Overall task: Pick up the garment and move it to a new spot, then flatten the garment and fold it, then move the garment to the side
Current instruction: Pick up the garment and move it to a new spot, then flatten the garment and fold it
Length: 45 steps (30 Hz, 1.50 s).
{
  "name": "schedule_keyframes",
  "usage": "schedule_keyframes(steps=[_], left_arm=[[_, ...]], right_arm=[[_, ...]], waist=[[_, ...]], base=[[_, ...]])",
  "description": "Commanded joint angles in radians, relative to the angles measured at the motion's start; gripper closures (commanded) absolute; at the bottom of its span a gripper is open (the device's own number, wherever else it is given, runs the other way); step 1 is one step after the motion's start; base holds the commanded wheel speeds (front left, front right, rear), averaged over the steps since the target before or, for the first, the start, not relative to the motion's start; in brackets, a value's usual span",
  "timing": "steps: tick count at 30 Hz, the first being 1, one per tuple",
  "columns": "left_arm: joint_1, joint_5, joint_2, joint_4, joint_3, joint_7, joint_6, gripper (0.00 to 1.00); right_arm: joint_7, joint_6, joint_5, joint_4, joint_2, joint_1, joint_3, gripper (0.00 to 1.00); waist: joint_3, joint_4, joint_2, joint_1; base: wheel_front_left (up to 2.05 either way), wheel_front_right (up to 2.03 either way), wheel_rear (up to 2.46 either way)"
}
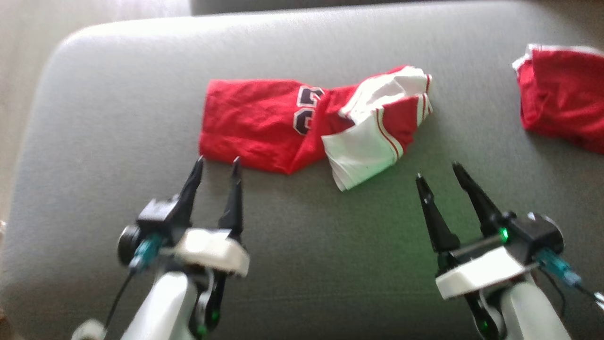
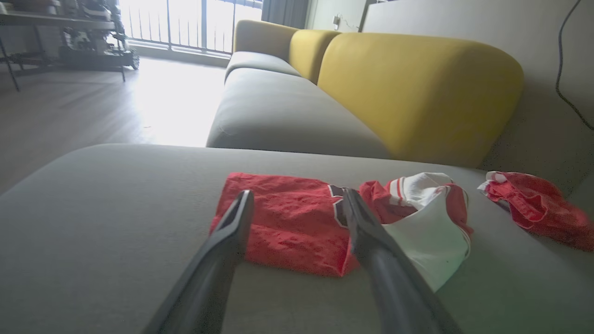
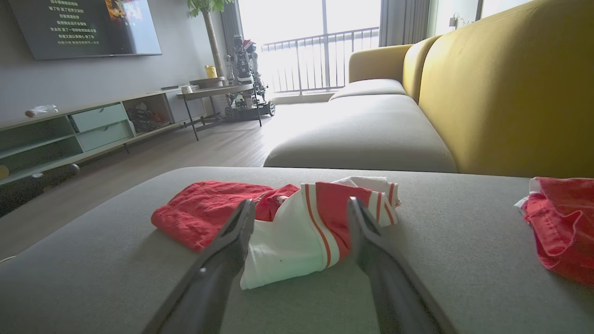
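Red jersey (image 1: 264, 123) lying roughly folded on grey sofa cushion (image 1: 94, 141). Left gripper (image 1: 218, 160) and right gripper (image 1: 437, 171) hovering near its front edge, both released and empty, likely lining up for the sideways move.

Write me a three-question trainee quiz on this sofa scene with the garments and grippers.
1. True or false: the left gripper and the right gripper both stand open.
2. Where does the second red garment lie relative to the red and white garment? A) on top of it; B) to the robot's right, apart from it; C) on the floor.
3. Fill in the colour: both garments rest on a ____ cushion.
Key: 1 true; 2 B; 3 grey.
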Motion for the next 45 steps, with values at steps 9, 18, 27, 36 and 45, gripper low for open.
schedule_keyframes(steps=[9, 18, 27, 36, 45], left_arm=[[0.196, 0.085, -0.018, -0.187, 0.181, -0.012, 0.012, 0.0], [0.323, 0.179, -0.031, -0.246, 0.223, -0.012, 0.007, 0.0], [0.346, 0.206, -0.035, -0.248, 0.223, -0.012, -0.006, 0.0], [0.337, 0.201, -0.035, -0.25, 0.216, -0.012, 0.003, 0.0], [0.33, 0.197, -0.035, -0.25, 0.207, -0.012, 0.014, 0.0]], right_arm=[[-0.009, 0.0, 0.007, -0.044, 0.005, 0.085, -0.041, 0.0], [-0.009, 0.0, -0.001, -0.046, 0.005, 0.153, -0.053, 0.0], [-0.009, 0.0, 0.006, -0.048, 0.005, 0.163, -0.06, 0.0], [-0.009, 0.0, 0.014, -0.044, 0.005, 0.154, -0.053, 0.0], [-0.009, 0.0, 0.018, -0.04, 0.005, 0.151, -0.055, 0.0]], waist=[[-0.146, 0.079, -0.0001, 0.0001], [-0.178, 0.064, -0.0001, 0.0001], [-0.178, 0.062, -0.0001, 0.0001], [-0.169, 0.057, -0.0001, 0.0001], [-0.169, 0.055, -0.0001, 0.0001]], base=[[0.0, 0.0, 0.0], [0.0, 0.0, 0.0], [0.0, 0.0, 0.0], [0.0, 0.0, 0.0], [0.0, 0.0, 0.0]])
